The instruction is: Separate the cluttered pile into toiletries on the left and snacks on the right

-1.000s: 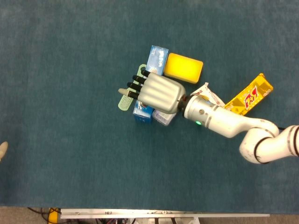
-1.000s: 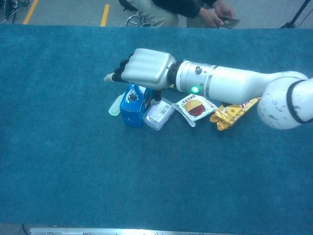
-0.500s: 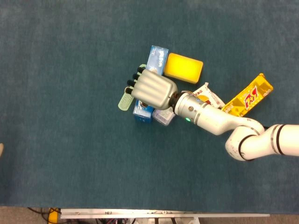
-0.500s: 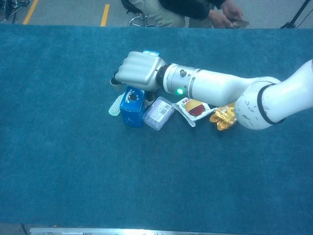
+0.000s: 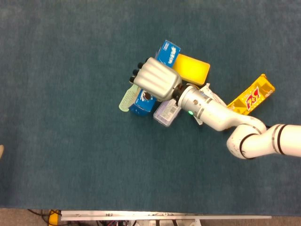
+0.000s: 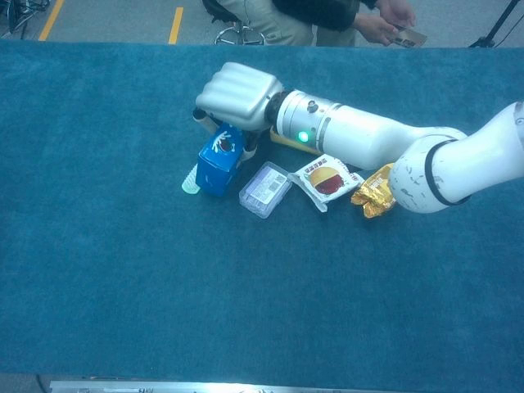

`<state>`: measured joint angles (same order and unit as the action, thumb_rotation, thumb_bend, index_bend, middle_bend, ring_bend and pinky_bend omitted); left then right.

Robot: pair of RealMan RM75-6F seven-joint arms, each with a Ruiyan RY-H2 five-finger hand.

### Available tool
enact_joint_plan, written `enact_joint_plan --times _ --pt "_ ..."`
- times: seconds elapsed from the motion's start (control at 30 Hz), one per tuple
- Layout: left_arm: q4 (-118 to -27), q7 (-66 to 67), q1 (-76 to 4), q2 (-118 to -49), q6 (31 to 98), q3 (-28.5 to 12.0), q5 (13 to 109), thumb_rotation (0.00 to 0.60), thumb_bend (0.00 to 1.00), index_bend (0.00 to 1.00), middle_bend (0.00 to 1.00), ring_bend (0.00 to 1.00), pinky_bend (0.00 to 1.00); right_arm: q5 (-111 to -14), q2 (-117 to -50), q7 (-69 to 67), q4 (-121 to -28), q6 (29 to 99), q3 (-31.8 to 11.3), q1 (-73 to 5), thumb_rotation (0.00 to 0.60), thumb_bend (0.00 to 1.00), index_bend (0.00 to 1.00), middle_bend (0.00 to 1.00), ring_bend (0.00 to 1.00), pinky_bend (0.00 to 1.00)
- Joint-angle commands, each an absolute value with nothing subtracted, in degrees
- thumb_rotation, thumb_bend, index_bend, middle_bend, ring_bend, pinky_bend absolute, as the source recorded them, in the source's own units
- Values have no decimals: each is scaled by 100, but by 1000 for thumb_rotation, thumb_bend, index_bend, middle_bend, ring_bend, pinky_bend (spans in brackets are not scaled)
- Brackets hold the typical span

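My right hand (image 5: 156, 84) (image 6: 238, 95) sits over the pile with its fingers curled down around the top of a blue box (image 5: 142, 102) (image 6: 216, 160), which leans tilted under it. A green toothbrush-like item (image 5: 126, 100) (image 6: 191, 179) lies just left of the box. The far end of the box (image 5: 168, 52) and a yellow block (image 5: 192, 69) lie behind the hand. To the right are a clear packet (image 5: 166, 113) (image 6: 264, 188), a white snack pack (image 6: 327, 180) and a yellow snack bar (image 5: 252, 96) (image 6: 372, 196). Only a pale tip of my left hand (image 5: 1, 151) shows at the left edge.
Dark teal cloth (image 5: 70, 165) covers the table. A person sits beyond the far edge (image 6: 327, 16). The table's front rail (image 5: 164, 217) runs along the bottom.
The right hand went from flat and spread to curled over the blue box. That box has turned and tipped, and its far end and the yellow block shifted to the right.
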<state>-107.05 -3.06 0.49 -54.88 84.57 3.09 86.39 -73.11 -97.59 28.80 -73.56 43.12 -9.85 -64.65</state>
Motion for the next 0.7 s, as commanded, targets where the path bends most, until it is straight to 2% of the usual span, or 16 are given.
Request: enact_joint_plan --times 0.03,0.37,0.7 --pt "-10693 -312 50 -5497 8454 303 8630 600 264 82 63 36 85 -7472 -9653 2653 -7386 4485 -1010 -6383 600 0 653 572 616 611" --pt "-10641 -336 47 -5526 8419 293 8611 600 264 82 63 36 85 -7717 -9163 2115 -7575 4948 -1064 -6088 600 0 653 571 617 614" --pt "-10599 -350 -6 -5591 8311 282 8598 600 264 82 62 36 85 -7777 -8244 1928 -7965 5321 -863 -5520 600 0 653 571 617 614"
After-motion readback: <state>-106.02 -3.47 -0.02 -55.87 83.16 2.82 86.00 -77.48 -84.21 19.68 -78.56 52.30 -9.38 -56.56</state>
